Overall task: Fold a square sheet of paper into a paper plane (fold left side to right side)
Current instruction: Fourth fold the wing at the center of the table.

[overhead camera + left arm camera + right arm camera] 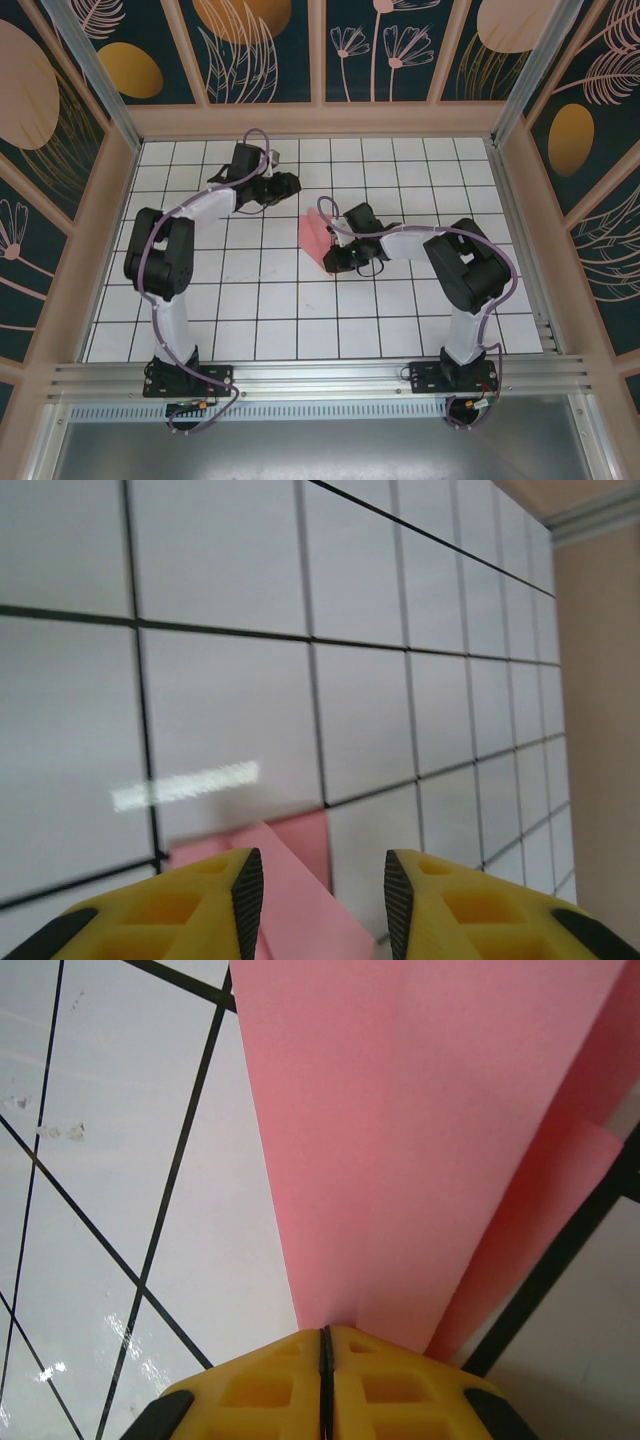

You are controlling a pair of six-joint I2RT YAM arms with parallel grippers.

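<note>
Bright, even overhead light washes the white counter [250, 300] in the top view, sharp throughout, with only faint, soft shadows beside the pink paper [313, 238]. The left wrist view runs soft: a white streak of glare [185, 785] smears the tile up-left of the paper, and the left claw's fingertips [200, 910] blur close beside it. In the right wrist view, small glints [130, 1335] speckle the tiles left of the paper; its right-hand fold is shaded darker.

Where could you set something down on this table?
Free: near tiles between the left base and right base, and the far-right table corner. Crowded: the middle, where the right gripper pinches the pink paper near the left gripper.
</note>
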